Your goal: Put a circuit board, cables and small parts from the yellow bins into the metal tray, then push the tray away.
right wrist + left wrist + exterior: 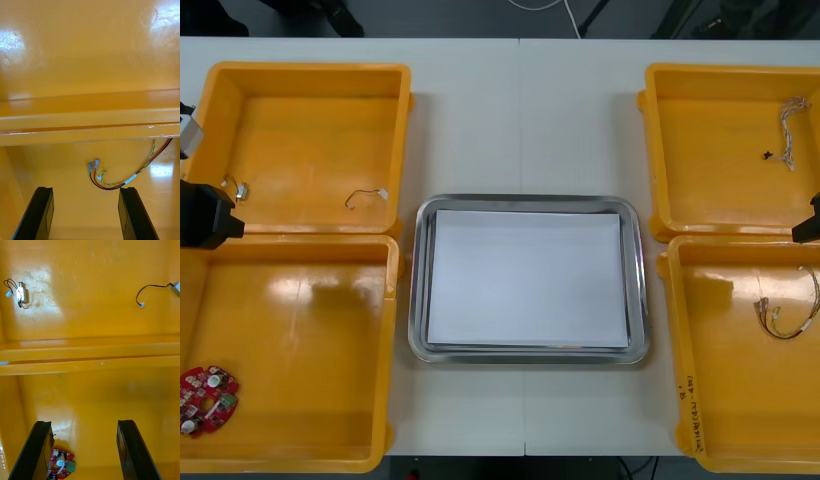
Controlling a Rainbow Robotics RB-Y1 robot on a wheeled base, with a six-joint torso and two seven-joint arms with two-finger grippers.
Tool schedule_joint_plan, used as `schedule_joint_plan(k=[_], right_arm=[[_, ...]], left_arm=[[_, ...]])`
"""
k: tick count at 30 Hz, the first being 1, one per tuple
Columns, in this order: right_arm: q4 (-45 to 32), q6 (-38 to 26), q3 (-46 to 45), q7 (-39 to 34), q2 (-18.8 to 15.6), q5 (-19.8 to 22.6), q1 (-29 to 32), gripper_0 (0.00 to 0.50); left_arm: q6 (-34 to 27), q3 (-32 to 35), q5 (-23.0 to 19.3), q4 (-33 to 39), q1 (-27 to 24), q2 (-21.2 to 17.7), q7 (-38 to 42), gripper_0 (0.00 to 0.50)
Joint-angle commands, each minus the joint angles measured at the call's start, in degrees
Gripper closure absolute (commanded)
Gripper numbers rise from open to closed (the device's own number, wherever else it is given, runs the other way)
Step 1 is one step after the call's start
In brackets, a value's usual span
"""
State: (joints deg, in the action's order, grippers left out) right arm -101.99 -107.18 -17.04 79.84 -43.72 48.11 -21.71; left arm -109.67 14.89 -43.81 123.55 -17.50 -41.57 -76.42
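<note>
Yellow bins (305, 68): four, two at each side of the table (520, 120), with stock lying in every one.
Metal tray (418, 290): between the bins, white inside, with nothing in it.
Circuit board (208, 400): round and red, in the near outer corner of the left near bin; in the left wrist view it lies just beside one finger.
Black cable (365, 197): in the left far bin, near the wall on the tray's side.
Small metal part (20, 294): also in the left far bin, well apart from the black cable.
Red and yellow cable (127, 176): loose on the floor of the right near bin, just ahead of the right arm's fingers.
Pale cable (792, 130): in the right far bin; its kind cannot be told.
Left gripper (84, 423): over the left near bin, fingers apart and holding nothing.
Right gripper (85, 190): over the right near bin, fingers apart, nothing between them.
Done: nothing, judging by the bare tray.
Left to do: carry the board, cables and a part into the tray, then push the tray away.
Likely step: first pick, probably the board or the cable nearest each gripper.
</note>
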Motion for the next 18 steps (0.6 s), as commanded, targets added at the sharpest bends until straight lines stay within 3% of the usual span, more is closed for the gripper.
schedule_joint_plan(k=[1, 18], right_arm=[[-1.46, 0.22, 0.34, 2.42, 0.21, 0.14, 0.53, 0.0], [-1.46, 0.22, 0.34, 2.42, 0.21, 0.14, 0.53, 0.0]], left_arm=[[-0.33, 0.94, -0.4, 1.69, 0.89, -2.11, 4.0, 0.0], [-0.33, 0.94, -0.4, 1.69, 0.89, -2.11, 4.0, 0.0]])
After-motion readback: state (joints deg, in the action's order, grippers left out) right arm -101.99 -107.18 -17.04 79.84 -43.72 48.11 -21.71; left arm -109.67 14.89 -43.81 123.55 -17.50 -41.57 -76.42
